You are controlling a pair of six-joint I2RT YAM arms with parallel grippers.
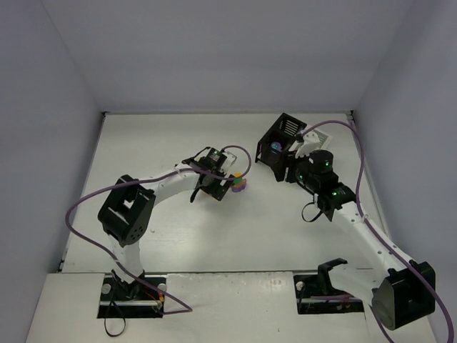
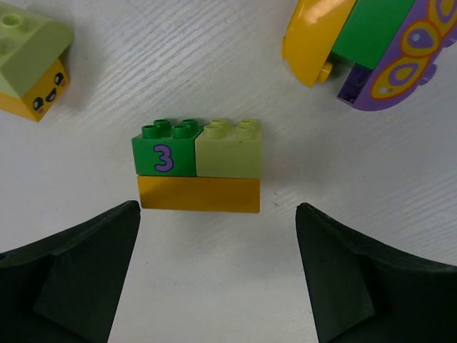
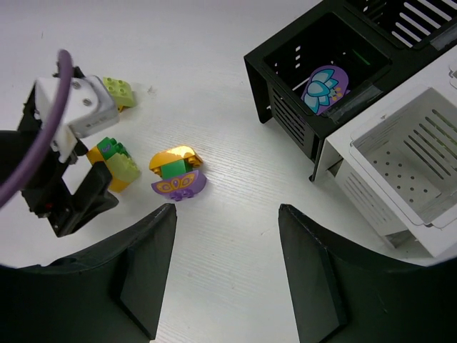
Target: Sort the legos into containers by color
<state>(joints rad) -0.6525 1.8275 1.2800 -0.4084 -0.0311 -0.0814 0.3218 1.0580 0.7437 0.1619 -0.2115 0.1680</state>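
My left gripper (image 2: 218, 209) hangs open over the table, nothing between its fingers. Just ahead of it lies a stacked lego: a dark green brick marked 3 (image 2: 163, 150) and a lime brick (image 2: 228, 148) on a long orange-yellow brick (image 2: 198, 194). A lime and yellow face piece (image 2: 28, 64) lies to the upper left. A yellow, green and purple butterfly piece (image 2: 371, 50) lies to the upper right. My right gripper (image 3: 227, 211) is open and empty, raised beside the containers. The black bin (image 3: 285, 78) holds a purple lego (image 3: 325, 86). The white bin (image 3: 400, 164) shows nothing inside.
The containers (image 1: 285, 136) stand at the back right, near the walls. The remaining legos (image 1: 239, 186) cluster mid-table by the left gripper. A purple cable (image 3: 43, 121) crosses the right wrist view. Both arm bases sit at the near edge.
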